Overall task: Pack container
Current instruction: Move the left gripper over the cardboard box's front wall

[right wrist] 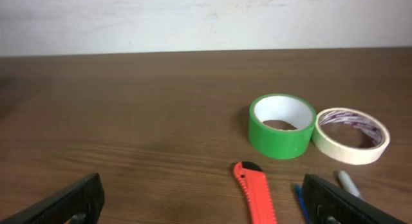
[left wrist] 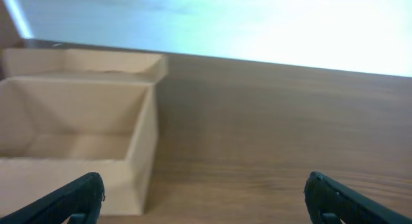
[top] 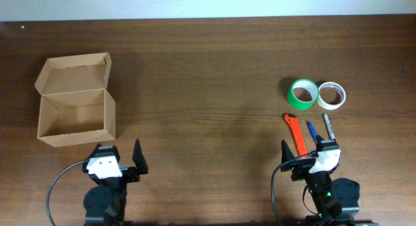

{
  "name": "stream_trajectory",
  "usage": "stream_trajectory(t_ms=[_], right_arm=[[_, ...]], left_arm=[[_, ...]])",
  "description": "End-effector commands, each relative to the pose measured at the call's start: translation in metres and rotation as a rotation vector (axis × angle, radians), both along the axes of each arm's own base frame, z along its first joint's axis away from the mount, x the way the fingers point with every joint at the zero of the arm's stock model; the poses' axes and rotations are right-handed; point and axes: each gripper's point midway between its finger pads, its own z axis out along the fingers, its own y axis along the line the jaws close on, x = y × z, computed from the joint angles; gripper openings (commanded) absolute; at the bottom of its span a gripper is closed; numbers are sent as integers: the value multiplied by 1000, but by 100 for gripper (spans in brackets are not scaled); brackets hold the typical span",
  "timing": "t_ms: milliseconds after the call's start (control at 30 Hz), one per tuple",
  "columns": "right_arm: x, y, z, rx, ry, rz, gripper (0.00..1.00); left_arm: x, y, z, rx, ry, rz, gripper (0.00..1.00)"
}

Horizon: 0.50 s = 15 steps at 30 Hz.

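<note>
While the left gripper [left wrist: 203, 185] and right gripper [right wrist: 201, 185] are hovering spread and empty, the container [top: 110, 117] is looking light and crushable, likely best pinched at a wall rim.

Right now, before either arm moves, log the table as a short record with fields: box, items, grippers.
container: tan cardboard box, flap lid open, empty, left side
tapes: green tape roll beside cream tape roll, right side
tools: orange utility knife, blue pen, grey pen, nearer the robot than the tapes
left gripper: open, empty, near the box
right gripper: open, empty, near the tools
packed: nothing yet
</note>
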Motion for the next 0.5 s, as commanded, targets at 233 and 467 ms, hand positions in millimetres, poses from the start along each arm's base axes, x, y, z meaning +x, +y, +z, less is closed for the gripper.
stream_trajectory(t_ms=[233, 467], right_arm=[[-4, 8, 6, 128, 84, 18, 99], [15, -2, 44, -1, 208, -11, 99]], left_arm=[[-8, -14, 79, 31, 10, -90, 100], [27, -16, 115, 148, 236, -131, 100]])
